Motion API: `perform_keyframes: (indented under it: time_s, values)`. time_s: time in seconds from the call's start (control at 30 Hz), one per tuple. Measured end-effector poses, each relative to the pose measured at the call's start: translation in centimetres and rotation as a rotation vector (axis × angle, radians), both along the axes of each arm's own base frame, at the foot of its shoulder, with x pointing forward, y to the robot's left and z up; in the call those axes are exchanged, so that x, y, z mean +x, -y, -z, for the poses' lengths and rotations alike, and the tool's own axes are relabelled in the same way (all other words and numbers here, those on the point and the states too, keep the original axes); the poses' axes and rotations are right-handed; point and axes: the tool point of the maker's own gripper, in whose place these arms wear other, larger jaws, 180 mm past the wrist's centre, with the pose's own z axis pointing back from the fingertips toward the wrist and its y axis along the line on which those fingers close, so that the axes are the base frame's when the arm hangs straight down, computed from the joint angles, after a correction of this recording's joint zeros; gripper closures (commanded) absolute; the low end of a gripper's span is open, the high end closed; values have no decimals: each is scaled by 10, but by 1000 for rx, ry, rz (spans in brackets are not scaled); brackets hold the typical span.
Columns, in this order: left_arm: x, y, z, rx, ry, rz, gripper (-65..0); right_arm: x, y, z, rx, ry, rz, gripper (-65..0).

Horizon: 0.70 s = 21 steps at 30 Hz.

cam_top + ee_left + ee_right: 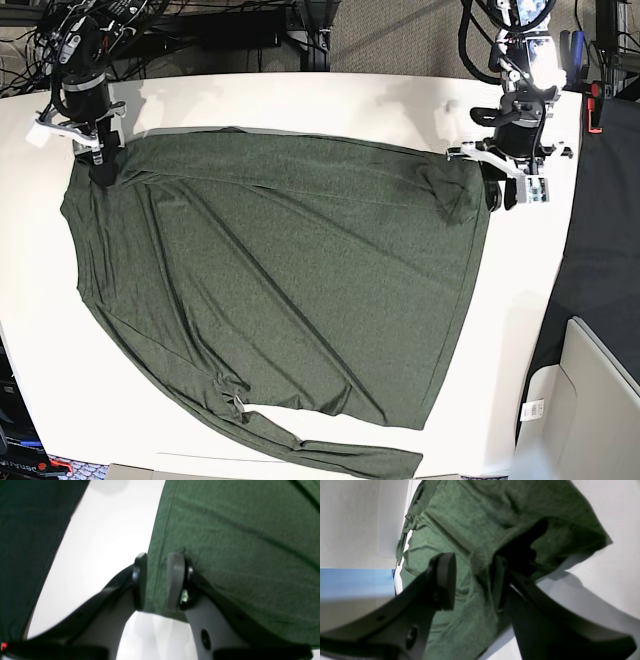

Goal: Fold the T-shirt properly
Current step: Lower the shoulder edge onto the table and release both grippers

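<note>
A: Left hand [157, 580] has its jaws set a little apart above the T-shirt's corner, with nothing between them; right hand [475, 580] stands wide, cloth lying in the gap, gripping nothing

B: And the shirt?

A: Spread over the white desk [520, 330], both hands at its far corners, one sleeve trailing toward the near edge; I'd judge it soft, light and limp – take hemmed edges or corners, not mid-panel

B: Obstacles?

A: Cables and a dark panel beyond the desk edge; nothing on the cloth
</note>
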Motion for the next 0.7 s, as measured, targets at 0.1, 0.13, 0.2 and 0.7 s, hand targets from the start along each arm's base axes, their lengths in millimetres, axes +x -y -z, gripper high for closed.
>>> perform_keyframes:
  time_s: [0.1, 0.13, 0.2, 0.7]
  values:
    - [-6, 0, 5, 3, -19, 4, -142, 1, -6, -7, 41, 36, -22, -238]
    - [-9, -3, 6, 15, -32, 9, -142, -2, -7, -6, 47, 32, -34, -238]
    - [-10, -8, 5, 39, -33, 20, -142, -11, -3, -2, 44, 7, -30, -238]
    - [-27, -9, 11, 48, -68, 21, -142, -50, 10, -22, -45, -27, -41, -237]
